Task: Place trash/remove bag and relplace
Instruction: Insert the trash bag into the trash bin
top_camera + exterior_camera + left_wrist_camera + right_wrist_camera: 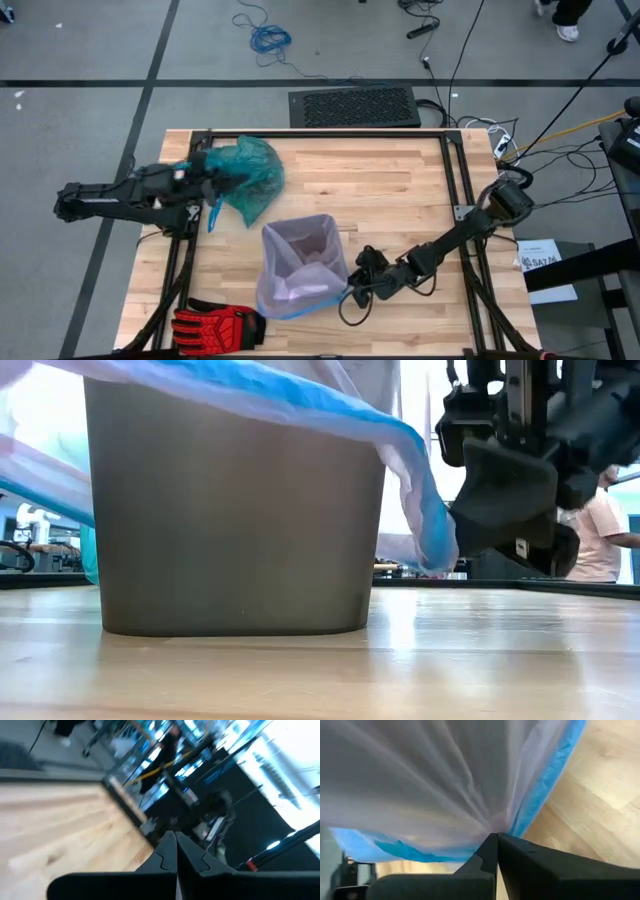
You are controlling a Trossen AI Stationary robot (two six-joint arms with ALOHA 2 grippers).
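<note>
The teal-green bag (248, 176) lies crumpled on the table's far left part, with a blue drawstring loop (213, 214) trailing toward the near edge. My left gripper (203, 176) is at its left edge, shut (176, 840); its wrist view shows nothing between the fingers. A grey bin (235, 510) stands mid-table, lined with the pale lilac bag (300, 262). My right gripper (358, 280) is at the bin's right side, shut on that bag's rim. No trash shows. My right gripper (496, 836) pinches the lilac bag by its blue-hemmed rim (517, 827) between its two fingers. It comes from the table's right, slanting down. Several gathered folds fan out from the fingertips. The rim (432, 525) slopes down from the bin's top to the gripper, clear of the table.
A red-and-black glove (215, 325) lies at the table's near left corner. Bare wood lies to the bin's right and far side. A black metal frame (455, 170) runs along the table's edges. Cables and a grille lie on the floor beyond the far edge.
</note>
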